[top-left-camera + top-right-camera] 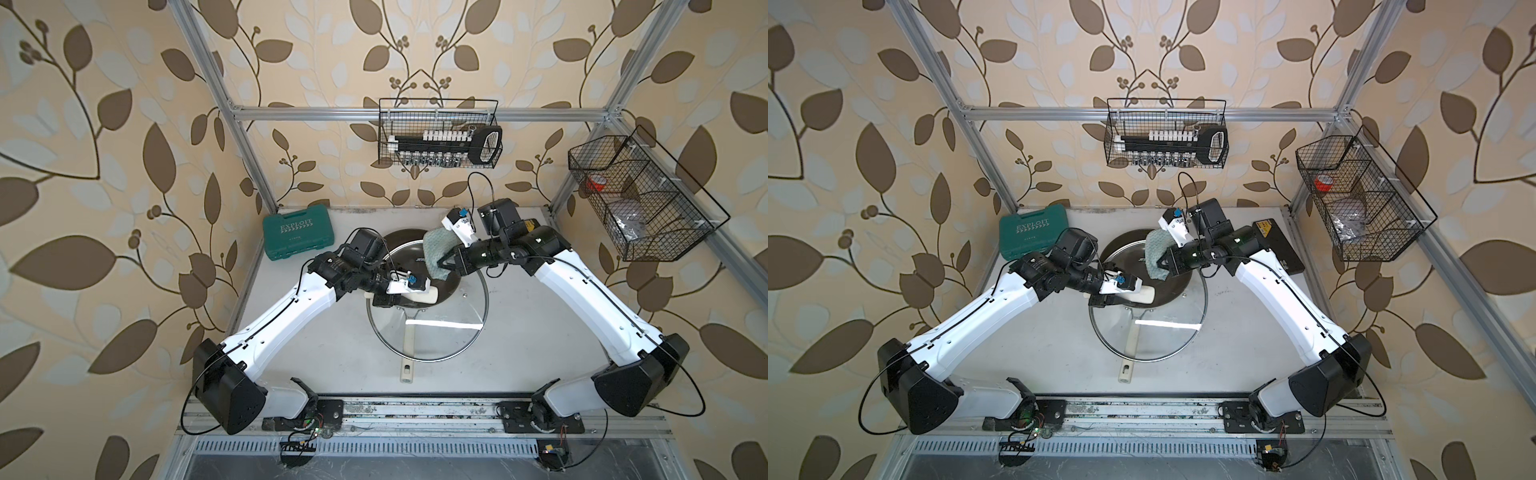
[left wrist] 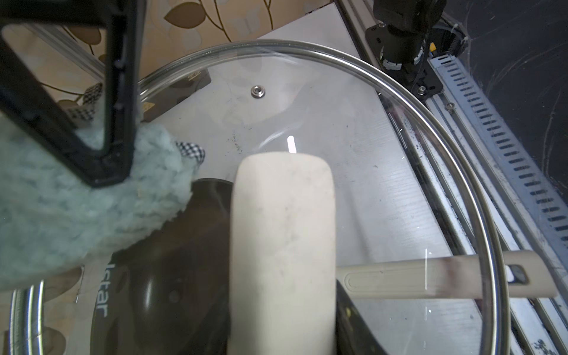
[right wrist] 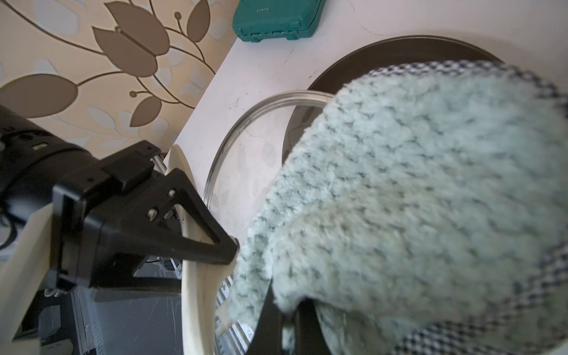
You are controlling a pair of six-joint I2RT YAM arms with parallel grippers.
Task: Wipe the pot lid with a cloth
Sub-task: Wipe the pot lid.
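Presently mid-wipe, by judgement. Left tool [image 1: 405, 294] pinched onto the cream bar handle [image 2: 281, 246] of the lid [image 1: 451, 332], jaws pressed against its two long sides; glass disc held over the pan [image 3: 399, 47] and apparently off the surface [image 1: 519, 345], tilt not readable. Right tool [image 1: 441, 262] pressed together on a fold of the cloth [image 1: 435, 248], the rest of the rag bunched around its tips and seemingly laid against the glass; contact not certain in either wrist view.

Key relation: handle's long axis straight ahead of the left tool, in line with its reach, and roughly parallel to the right tool's pointing direction, with the free end just beside the right tool's tips. Cloth and right tool on one side of that bar; the larger bare part of the glass on the other side, beyond the bar from the right tool's tips. Right arm the only one free to work. Judged need for the coming stroke: cloth carried around the bar's free end or lifted over it, not dragged into it, with the left tool's hold firm against the push. Teal case [image 1: 296, 235] well apart, back beside the left tool's wrist.
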